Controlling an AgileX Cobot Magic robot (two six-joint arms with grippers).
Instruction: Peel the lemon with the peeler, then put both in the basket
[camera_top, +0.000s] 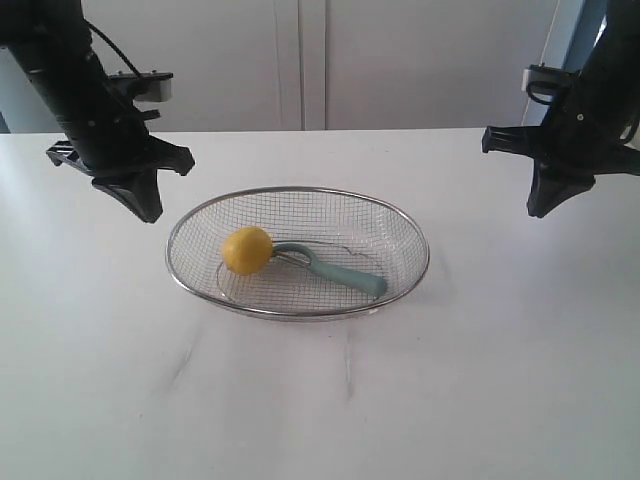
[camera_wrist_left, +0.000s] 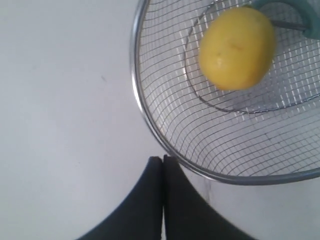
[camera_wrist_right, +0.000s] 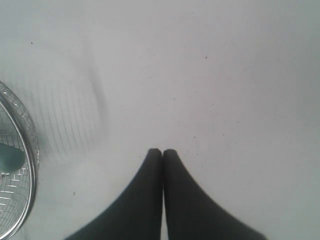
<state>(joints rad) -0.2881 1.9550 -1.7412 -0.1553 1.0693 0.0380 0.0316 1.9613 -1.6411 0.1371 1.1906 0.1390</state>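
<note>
Both closed, empty: left tool (camera_wrist_left: 163, 157), right tool (camera_wrist_right: 162, 150) | smooth yellow lemon (camera_top: 246, 250) beside teal peeler (camera_top: 345, 272) in basket (camera_top: 300, 188)

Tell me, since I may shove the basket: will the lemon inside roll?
Probably a little: the lemon is rounded and sits loose on the curved mesh of the basket. It likely won't go far, as the peeler lies right beside it and the walls rise around. Its smooth skin may slip when pinched.

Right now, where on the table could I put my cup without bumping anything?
The widest bare table is in front of the basket, nearest the camera. Smaller bare strips flank it, below the left gripper and right gripper. The basket is crowded: lemon and peeler lie together inside.
</note>
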